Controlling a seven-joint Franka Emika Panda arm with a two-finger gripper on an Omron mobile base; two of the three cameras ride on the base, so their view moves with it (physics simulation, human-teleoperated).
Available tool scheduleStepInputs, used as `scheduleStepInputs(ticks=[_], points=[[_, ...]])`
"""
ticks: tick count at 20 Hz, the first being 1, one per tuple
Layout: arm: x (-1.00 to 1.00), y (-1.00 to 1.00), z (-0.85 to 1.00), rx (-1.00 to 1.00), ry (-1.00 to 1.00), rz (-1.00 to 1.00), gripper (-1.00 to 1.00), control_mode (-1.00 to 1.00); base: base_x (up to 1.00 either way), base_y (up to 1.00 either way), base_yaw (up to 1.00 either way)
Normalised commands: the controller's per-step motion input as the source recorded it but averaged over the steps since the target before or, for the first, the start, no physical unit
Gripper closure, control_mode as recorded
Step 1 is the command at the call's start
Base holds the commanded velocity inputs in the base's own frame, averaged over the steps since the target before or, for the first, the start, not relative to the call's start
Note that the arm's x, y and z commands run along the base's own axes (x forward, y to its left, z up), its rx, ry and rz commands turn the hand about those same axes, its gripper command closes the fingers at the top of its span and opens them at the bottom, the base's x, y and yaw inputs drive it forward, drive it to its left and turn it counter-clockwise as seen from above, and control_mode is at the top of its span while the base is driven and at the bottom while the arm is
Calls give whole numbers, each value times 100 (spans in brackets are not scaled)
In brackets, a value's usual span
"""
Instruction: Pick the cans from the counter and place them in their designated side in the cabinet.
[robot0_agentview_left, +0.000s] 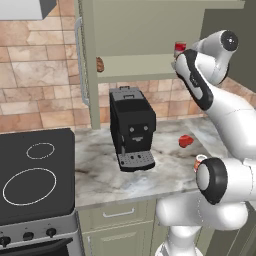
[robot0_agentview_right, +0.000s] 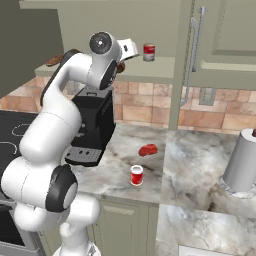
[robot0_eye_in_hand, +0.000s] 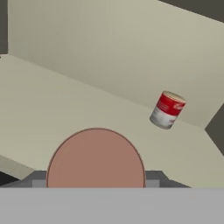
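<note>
On the cabinet shelf (robot0_agentview_right: 150, 70), 1 red can (robot0_agentview_right: 148, 52) stands at the right. The gripper (robot0_eye_in_hand: 96, 183) is beside it, jaws clamped on a round tan-topped can (robot0_eye_in_hand: 96, 159). A third red can (robot0_agentview_right: 136, 175) stands on the worktop (robot0_agentview_right: 190, 165), near edge.

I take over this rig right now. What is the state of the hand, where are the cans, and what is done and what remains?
Hand: raised at the cabinet shelf, apparently shut on a can; only its round brown end shows, just above the shelf board.
Red can with white band: upright on the shelf, towards the right side as the right base view shows it. Done.
Second red-and-white can: upright on the counter, near its front edge, in front of the red lumpy object. Not yet picked.
Left: set down the held can, release, then fetch the counter can.
</note>
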Motion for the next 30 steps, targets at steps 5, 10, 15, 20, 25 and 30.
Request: scheduleStepInputs(ticks=[5,10,15,20,25,30], points=[[31,-5,-2,0,3,0,100,-100,0,0,0],[32,-3,-4,0,1,0,100,-100,0,0,0],[32,-6,-2,0,2,0,100,-100,0,0,0],[28,-12,-1,0,1,0,100,-100,0,0,0],[25,-10,-3,0,1,0,100,-100,0,0,0],[27,-5,-8,0,2,0,100,-100,0,0,0]])
